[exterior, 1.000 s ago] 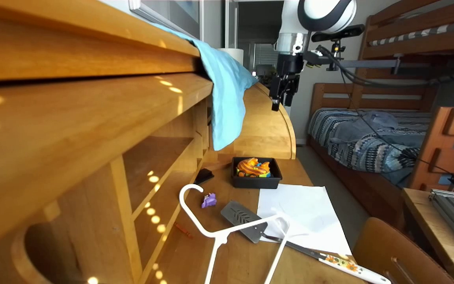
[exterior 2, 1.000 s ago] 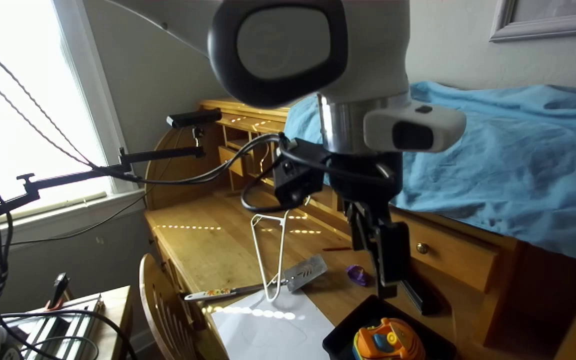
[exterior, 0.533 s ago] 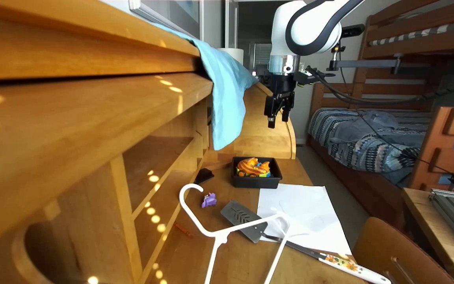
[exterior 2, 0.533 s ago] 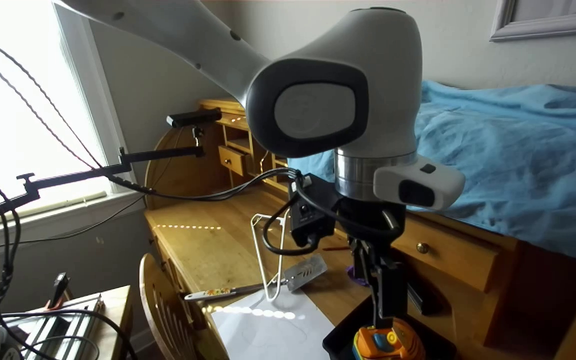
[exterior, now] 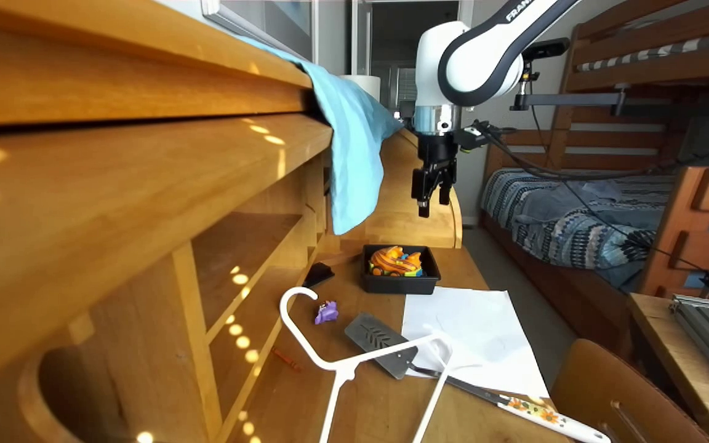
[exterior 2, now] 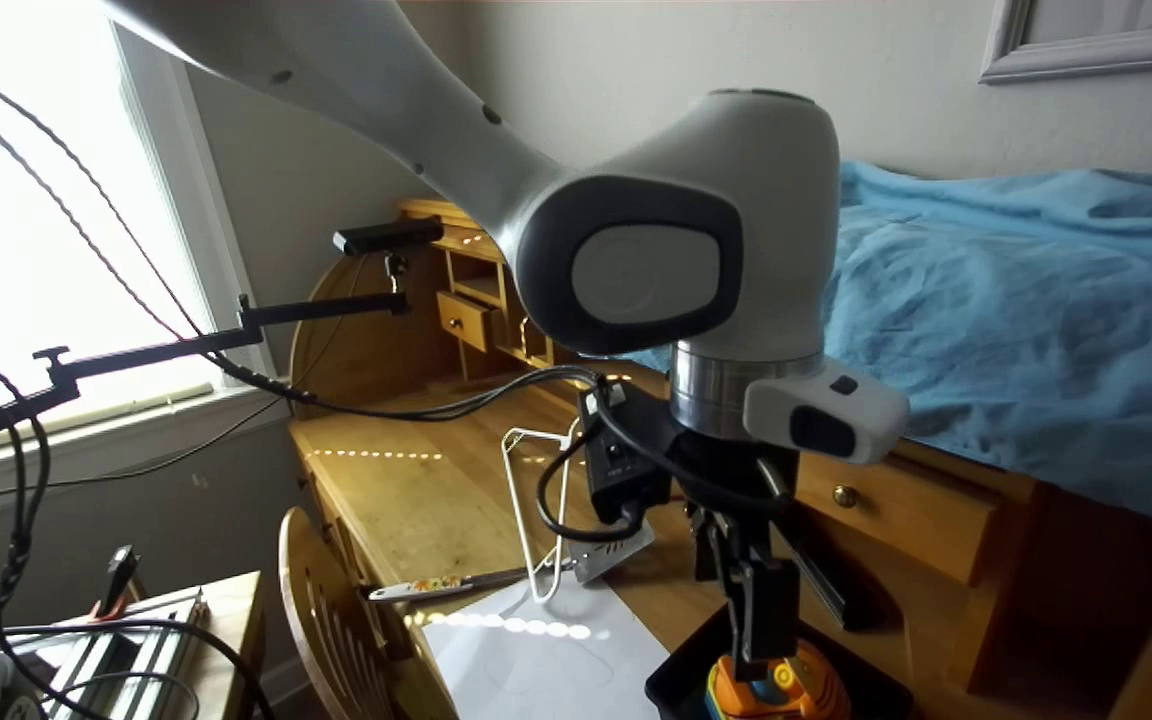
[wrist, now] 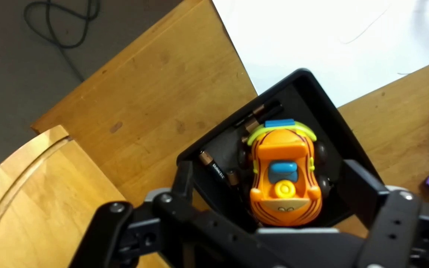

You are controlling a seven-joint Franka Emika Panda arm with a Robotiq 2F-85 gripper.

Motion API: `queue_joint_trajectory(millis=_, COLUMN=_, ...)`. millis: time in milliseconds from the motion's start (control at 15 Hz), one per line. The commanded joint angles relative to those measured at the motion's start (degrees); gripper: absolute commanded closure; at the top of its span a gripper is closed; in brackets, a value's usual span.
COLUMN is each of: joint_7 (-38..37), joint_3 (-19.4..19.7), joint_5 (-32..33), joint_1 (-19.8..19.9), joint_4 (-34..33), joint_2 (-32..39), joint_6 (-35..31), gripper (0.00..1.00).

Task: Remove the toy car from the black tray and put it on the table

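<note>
The toy car (exterior: 396, 261), orange with yellow and blue parts and dark wheels, sits upright in the black tray (exterior: 399, 286) at the far end of the table (exterior: 379, 412). In the wrist view the car (wrist: 281, 143) lies between the fingers, with loose batteries (wrist: 214, 165) beside it in the tray (wrist: 303, 72). My gripper (exterior: 434, 206) is open and empty, pointing down above the tray. In the wrist view one finger (wrist: 184, 182) stands left of the car and the other right, both apart from it. In an exterior view a finger hides part of the car (exterior 2: 811, 690).
A white hanger (exterior: 345, 369), a spatula (exterior: 385, 344), a white paper sheet (exterior: 471, 332) and a purple object (exterior: 327, 312) lie on the table. A dark flat object (exterior: 319, 274) is beside the tray. A chair (exterior 2: 336, 620) stands at the table's edge. A blue cloth (exterior: 357, 154) hangs down nearby.
The arm has come down and my gripper is lower above the tray, shifted slightly sideways. The jaws stay open. The car and tray have not moved.
</note>
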State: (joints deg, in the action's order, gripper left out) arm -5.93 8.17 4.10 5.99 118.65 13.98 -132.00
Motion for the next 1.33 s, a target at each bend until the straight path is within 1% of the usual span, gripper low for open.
queue_joint_trajectory(millis=0, joint_7=-2.47, joint_3=0.02, joint_5=3.0, joint_1=-1.33, joint_4=-5.57, joint_2=8.76, joint_6=1.22, gripper=0.0)
queue_joint_trajectory(millis=200, joint_7=-3.38, joint_3=0.46, joint_5=4.74, joint_1=-2.64, joint_4=-9.32, joint_2=14.22, joint_6=2.34, gripper=0.0)
queue_joint_trajectory(millis=467, joint_7=-4.69, joint_3=0.97, joint_5=4.91, joint_1=-3.86, joint_4=-13.2, joint_2=19.01, joint_6=1.16, gripper=0.0)
queue_joint_trajectory(millis=733, joint_7=-6.06, joint_3=0.96, joint_5=4.77, joint_1=-5.1, joint_4=-14.78, joint_2=20.44, joint_6=-0.76, gripper=0.0)
queue_joint_trajectory(millis=1000, joint_7=-6.49, joint_3=1.6, joint_5=5.56, joint_1=-6.17, joint_4=-15.23, joint_2=20.93, joint_6=-0.42, gripper=0.0)
queue_joint_trajectory(millis=1133, joint_7=-5.09, joint_3=1.75, joint_5=5.17, joint_1=-5.2, joint_4=-14.87, joint_2=20.68, joint_6=-0.53, gripper=0.0)
queue_joint_trajectory(millis=1267, joint_7=-3.16, joint_3=1.0, joint_5=3.59, joint_1=-3.77, joint_4=-14.81, joint_2=20.47, joint_6=-0.37, gripper=0.0)
